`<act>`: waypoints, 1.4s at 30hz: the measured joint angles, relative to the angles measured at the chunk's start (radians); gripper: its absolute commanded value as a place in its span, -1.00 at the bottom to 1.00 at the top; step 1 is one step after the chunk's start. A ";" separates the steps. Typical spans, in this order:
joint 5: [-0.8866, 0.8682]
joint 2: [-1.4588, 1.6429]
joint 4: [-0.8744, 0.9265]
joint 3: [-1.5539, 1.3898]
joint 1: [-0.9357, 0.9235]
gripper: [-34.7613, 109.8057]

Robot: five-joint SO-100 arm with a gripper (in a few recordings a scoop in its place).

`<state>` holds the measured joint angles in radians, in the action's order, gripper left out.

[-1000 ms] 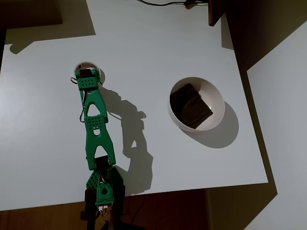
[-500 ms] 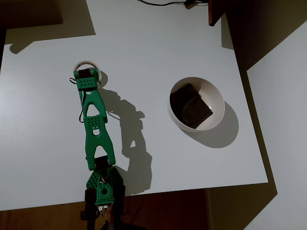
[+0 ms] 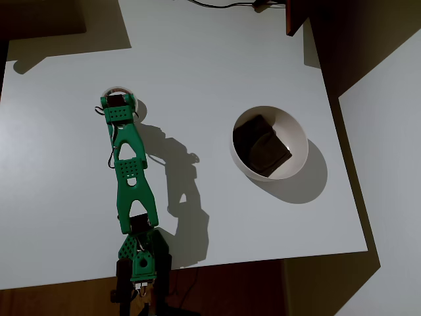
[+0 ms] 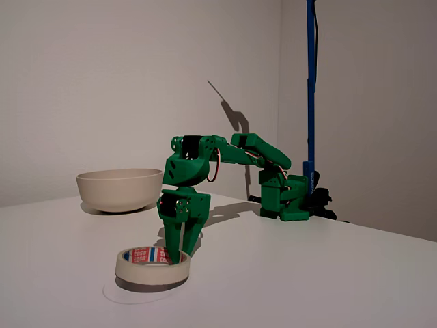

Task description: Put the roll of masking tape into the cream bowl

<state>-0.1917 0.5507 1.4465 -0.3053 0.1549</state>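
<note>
Gripper (image 4: pixel 179 254) points down, tips at the far rim of the roll of masking tape (image 4: pixel 151 268), one inside the hole; the rim is gripped. Tape just above white bench (image 3: pixel 210 59). Cream bowl (image 3: pixel 297 135) at 3 o'clock, smooth, holding a dark square block (image 3: pixel 261 145).

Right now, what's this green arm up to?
The green arm is reaching down over the roll of masking tape, which is just off the white table. Its end effector points down, tips at the roll's far rim, one finger seemingly in the hole; it has closed on the rim. The tape is just lifted. The cream bowl sits apart to the right in the overhead view, with a dark block inside.
</note>
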 measured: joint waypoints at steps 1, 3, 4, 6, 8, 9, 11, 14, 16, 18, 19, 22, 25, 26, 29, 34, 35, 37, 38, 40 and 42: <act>-0.005 0.014 0.005 0.000 -0.003 -0.64; -0.017 0.051 0.015 0.000 -0.012 -0.64; -0.028 0.072 0.025 0.000 -0.020 -0.64; -0.028 0.120 0.040 0.000 -0.031 -0.64; -0.028 0.167 0.052 0.000 -0.038 -0.64; -0.031 0.192 0.060 0.000 -0.040 -0.64; -0.043 0.239 0.075 0.000 -0.044 -0.64; -0.055 0.319 0.103 0.000 -0.058 -0.64; -0.064 0.377 0.120 0.000 -0.067 -0.64; -0.064 0.442 0.137 0.000 -0.069 -0.64; -0.064 0.479 0.138 0.000 -0.069 -0.64; -0.066 0.588 0.156 0.000 -0.091 -0.64; -0.081 0.707 0.184 0.000 -0.137 -0.64; -0.084 0.738 0.190 0.000 -0.153 -0.64; -0.083 0.836 0.209 0.000 -0.233 -0.64; -0.074 0.951 0.225 0.000 -0.436 -0.64; -0.069 0.969 0.227 0.000 -0.486 -0.64; -0.054 0.989 0.227 0.000 -0.575 -0.64; -0.046 0.997 0.227 0.000 -0.617 -0.64; -0.038 1.003 0.225 0.000 -0.695 -0.64; -0.025 1.003 0.225 0.000 -0.779 -0.64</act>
<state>-0.2163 1.5539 1.6720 -0.3053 -0.6243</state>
